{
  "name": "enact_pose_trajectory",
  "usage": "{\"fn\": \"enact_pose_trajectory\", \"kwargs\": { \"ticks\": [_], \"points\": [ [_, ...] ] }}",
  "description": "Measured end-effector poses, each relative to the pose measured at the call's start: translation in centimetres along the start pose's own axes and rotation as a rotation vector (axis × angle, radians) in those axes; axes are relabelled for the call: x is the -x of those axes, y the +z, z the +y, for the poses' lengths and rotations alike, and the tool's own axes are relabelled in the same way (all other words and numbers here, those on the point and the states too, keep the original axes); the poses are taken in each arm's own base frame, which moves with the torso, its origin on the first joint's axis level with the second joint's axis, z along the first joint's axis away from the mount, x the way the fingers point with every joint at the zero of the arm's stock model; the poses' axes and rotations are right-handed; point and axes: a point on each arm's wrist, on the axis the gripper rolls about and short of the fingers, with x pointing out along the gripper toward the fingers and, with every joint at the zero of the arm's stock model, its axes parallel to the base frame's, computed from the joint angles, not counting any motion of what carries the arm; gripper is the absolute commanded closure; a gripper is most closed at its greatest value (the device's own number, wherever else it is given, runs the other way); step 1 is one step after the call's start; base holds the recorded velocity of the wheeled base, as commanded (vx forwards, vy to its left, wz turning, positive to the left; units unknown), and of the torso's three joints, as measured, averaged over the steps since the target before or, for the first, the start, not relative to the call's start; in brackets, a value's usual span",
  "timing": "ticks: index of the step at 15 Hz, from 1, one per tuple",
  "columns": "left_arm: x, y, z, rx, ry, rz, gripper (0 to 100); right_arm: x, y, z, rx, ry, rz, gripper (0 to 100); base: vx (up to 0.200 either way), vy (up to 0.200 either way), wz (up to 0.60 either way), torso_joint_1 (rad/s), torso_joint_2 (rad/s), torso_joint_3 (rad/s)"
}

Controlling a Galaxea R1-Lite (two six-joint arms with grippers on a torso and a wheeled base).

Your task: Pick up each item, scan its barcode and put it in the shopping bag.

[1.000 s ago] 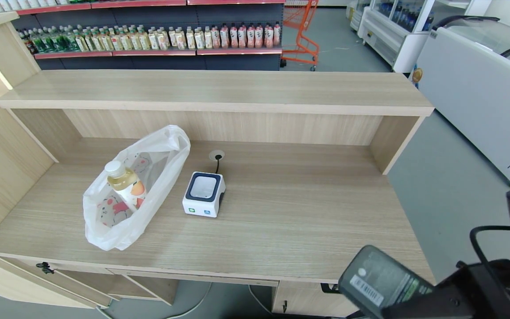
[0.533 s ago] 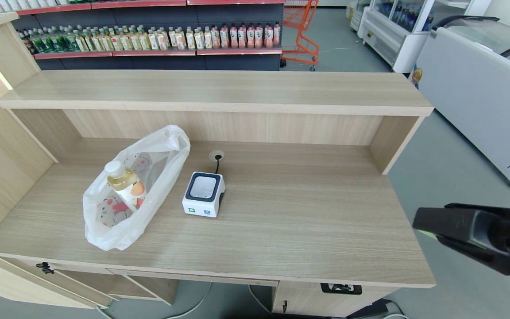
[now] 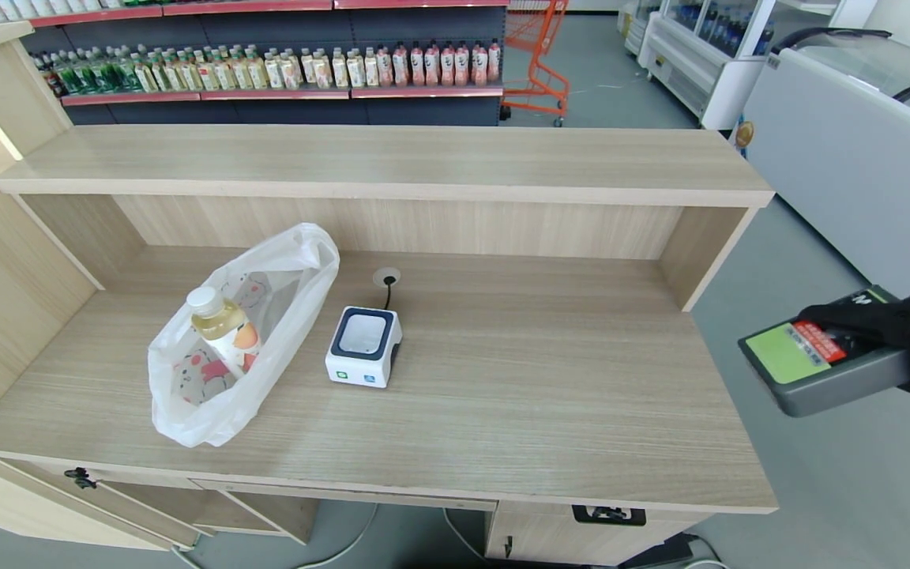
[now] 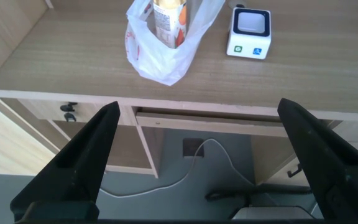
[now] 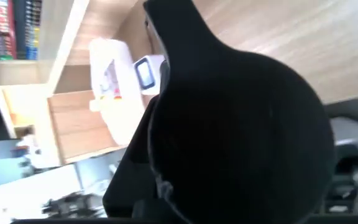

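A white shopping bag (image 3: 242, 340) lies open on the left of the wooden counter (image 3: 550, 395), with a drink bottle (image 3: 222, 328) standing inside it. Just to its right sits the white scanner (image 3: 364, 345), window facing up. My right gripper (image 3: 858, 348) is shut on a dark grey pack (image 3: 806, 359) with a green and red label, held in the air beyond the counter's right end. In the right wrist view the dark grey pack (image 5: 229, 124) hides most of the scene. My left gripper (image 4: 194, 162) hangs open in front of and above the counter's front edge, its fingers (image 4: 73, 168) wide apart, facing the shopping bag (image 4: 160, 56) and scanner (image 4: 250, 32).
A raised back shelf (image 3: 384, 162) and side walls (image 3: 708, 237) enclose the counter. The scanner's cable runs into a hole (image 3: 386, 276) behind it. Freezers (image 3: 858, 142) stand on the right, and drink shelves (image 3: 265, 71) and an orange cart (image 3: 538, 55) stand beyond the counter.
My right arm has swung the pack from low at the front up to the counter's right side and turned it, so its label face now shows instead of the barcode.
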Motion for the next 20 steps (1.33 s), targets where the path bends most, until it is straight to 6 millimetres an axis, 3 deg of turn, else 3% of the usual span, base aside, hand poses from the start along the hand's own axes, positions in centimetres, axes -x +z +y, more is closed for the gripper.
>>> {"fn": "enact_pose_trajectory", "kwargs": {
  "ticks": [2, 8, 18, 20],
  "points": [
    [0.0, 0.0, 0.0, 0.000, 0.000, 0.000, 0, 0.2, 0.5, 1.0, -0.113, 0.030, 0.057, 100, 0.000, 0.000, 0.00, 0.000, 0.00, 0.000],
    [0.0, 0.0, 0.0, -0.001, 0.000, 0.000, 0, 0.7, 0.5, 1.3, -0.131, 0.050, 0.059, 100, 0.000, 0.000, 0.00, 0.000, 0.00, 0.000],
    [0.0, 0.0, 0.0, 0.000, -0.001, 0.000, 0, 1.8, -0.5, 0.6, -0.114, 0.050, 0.065, 100, 0.000, 0.200, 0.00, 0.004, 0.00, 0.001],
    [0.0, 0.0, 0.0, 0.000, 0.000, 0.000, 0, 1.6, -0.9, 0.0, -0.023, 0.031, 0.071, 100, 0.000, 0.200, 0.00, 0.002, 0.00, 0.002]
  ]
}}
